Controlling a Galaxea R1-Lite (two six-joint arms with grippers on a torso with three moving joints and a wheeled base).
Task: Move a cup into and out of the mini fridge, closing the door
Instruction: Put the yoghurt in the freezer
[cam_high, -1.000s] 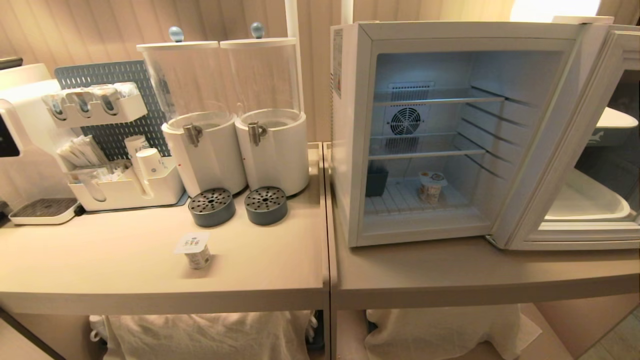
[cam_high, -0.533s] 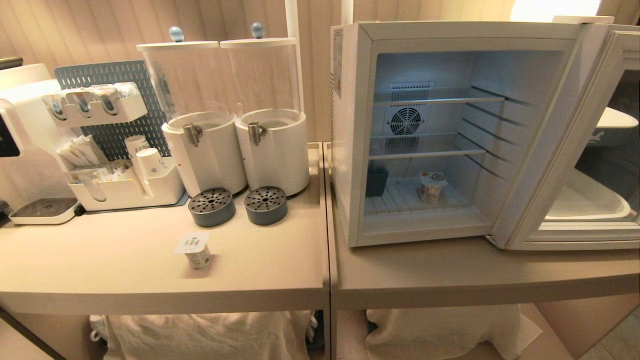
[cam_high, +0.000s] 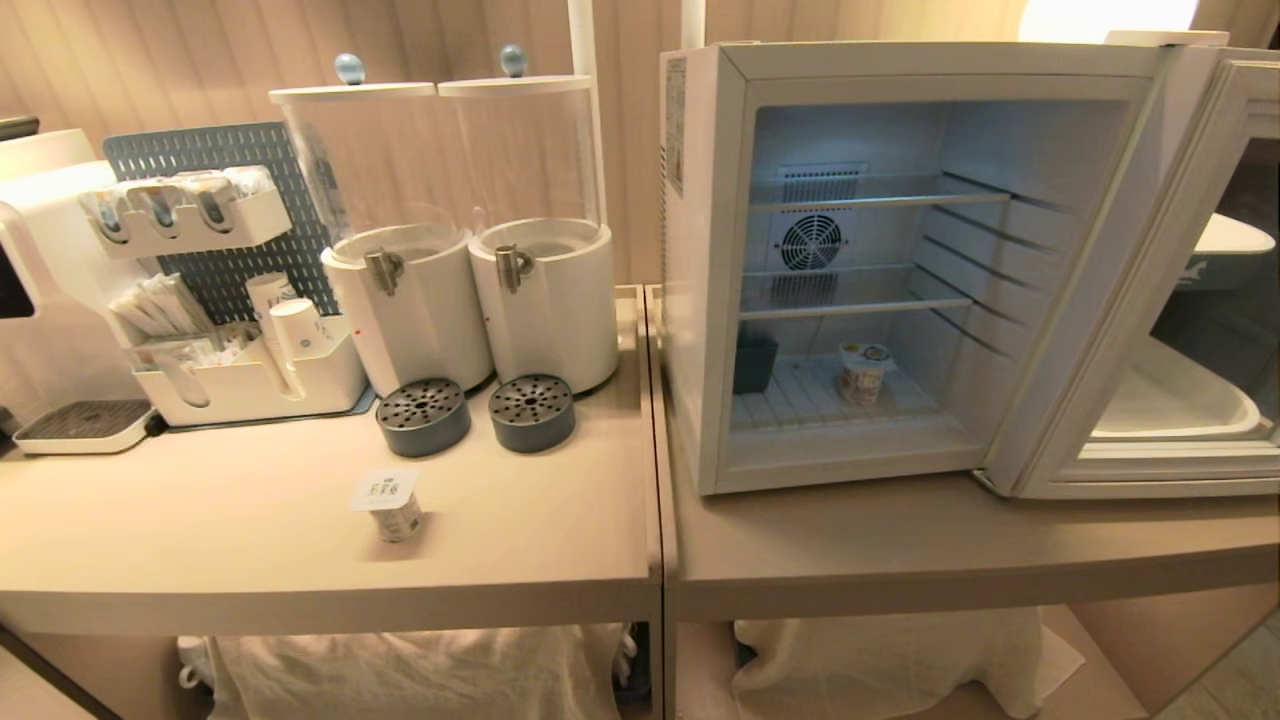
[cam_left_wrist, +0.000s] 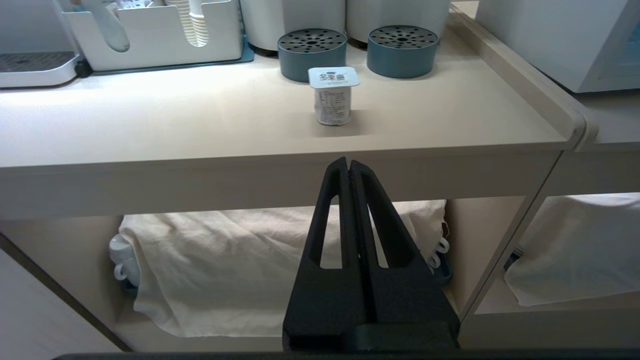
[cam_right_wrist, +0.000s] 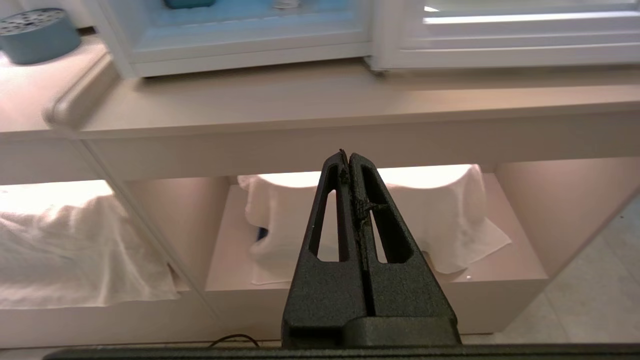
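Nearest, both hands are clenched empty below the surface (cam_high: 300, 560) edge: left hand (cam_left_wrist: 349, 165), right hand (cam_right_wrist: 348, 156). Farther, a sealed cup (cam_high: 390, 505) stands lower left; another cup (cam_high: 863, 372) sits inside the mini fridge (cam_high: 700, 250), its door (cam_high: 1180, 300) swung open at the right.

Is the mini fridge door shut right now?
No, the door is swung wide open to the right of the mini fridge, leaving the wire shelves and a cup on the fridge floor exposed.

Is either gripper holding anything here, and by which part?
Nothing is held. The left gripper and right gripper are both shut on nothing, below the counter edge.
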